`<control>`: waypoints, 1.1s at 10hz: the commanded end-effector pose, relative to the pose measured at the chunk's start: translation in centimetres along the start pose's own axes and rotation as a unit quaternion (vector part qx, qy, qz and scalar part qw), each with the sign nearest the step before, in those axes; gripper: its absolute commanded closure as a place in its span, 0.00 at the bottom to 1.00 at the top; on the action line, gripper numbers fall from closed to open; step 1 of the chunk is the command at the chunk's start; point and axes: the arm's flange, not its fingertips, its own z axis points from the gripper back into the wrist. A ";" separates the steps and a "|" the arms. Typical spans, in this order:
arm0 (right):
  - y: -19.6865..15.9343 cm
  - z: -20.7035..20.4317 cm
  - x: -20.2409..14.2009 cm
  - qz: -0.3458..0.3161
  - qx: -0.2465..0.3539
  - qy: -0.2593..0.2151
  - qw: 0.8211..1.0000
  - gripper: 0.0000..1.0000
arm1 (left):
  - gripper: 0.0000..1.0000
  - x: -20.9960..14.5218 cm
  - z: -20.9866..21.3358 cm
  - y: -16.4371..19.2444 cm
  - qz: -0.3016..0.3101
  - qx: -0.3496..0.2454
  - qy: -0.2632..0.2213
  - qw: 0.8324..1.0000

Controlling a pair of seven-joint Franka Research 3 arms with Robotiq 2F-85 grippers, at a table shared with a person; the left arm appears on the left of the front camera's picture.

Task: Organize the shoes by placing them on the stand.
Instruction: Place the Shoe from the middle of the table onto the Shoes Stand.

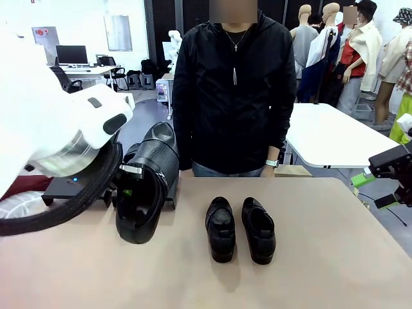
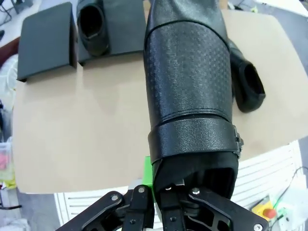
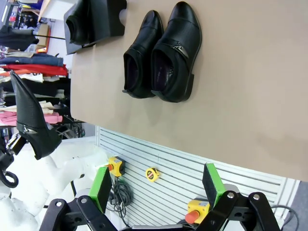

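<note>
Left claw [image 2: 168, 195] clamped the heel of 1 glossy black leather slip-on shoe [image 2: 187, 82], holding it above the tan counter [image 2: 86, 139] at its left side. 1 matching shoe [image 2: 93, 24] sat on a matte-black square platform [image 2: 125, 29], just beside a second platform [image 2: 45, 41]. 2 more shoes [image 1: 221, 228] stood side by side mid-counter. Right claw [image 3: 156, 190] hung open off the right edge.

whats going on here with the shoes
The left gripper holds one black shoe lifted above the table. A second shoe already sits on the stand. A pair of shoes lies on the table in front of the person. The right gripper hangs open off the table's right side.
</note>
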 end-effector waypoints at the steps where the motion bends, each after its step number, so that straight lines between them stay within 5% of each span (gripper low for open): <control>1: 0.2 0.3 -0.1 -0.007 -0.003 0.002 1.000 0.00 | 1.00 9.1 -2.8 -0.4 0.082 0.011 0.023 0.996; 3: 0.2 0.3 -0.1 -0.007 -0.003 0.002 1.000 0.00 | 1.00 17.8 -9.8 0.5 0.123 0.024 0.043 0.991; 5: 0.2 0.3 -0.1 -0.007 -0.003 0.002 1.000 0.00 | 1.00 22.9 -16.8 1.6 0.106 0.060 0.076 0.990; 8: 0.2 0.3 -0.1 -0.007 -0.003 0.002 1.000 0.00 | 1.00 25.3 -25.6 4.4 0.110 0.060 0.091 0.988; 11: 0.2 0.3 -0.1 -0.007 -0.003 0.002 1.000 0.00 | 1.00 24.8 -30.0 6.5 0.140 0.096 0.086 0.982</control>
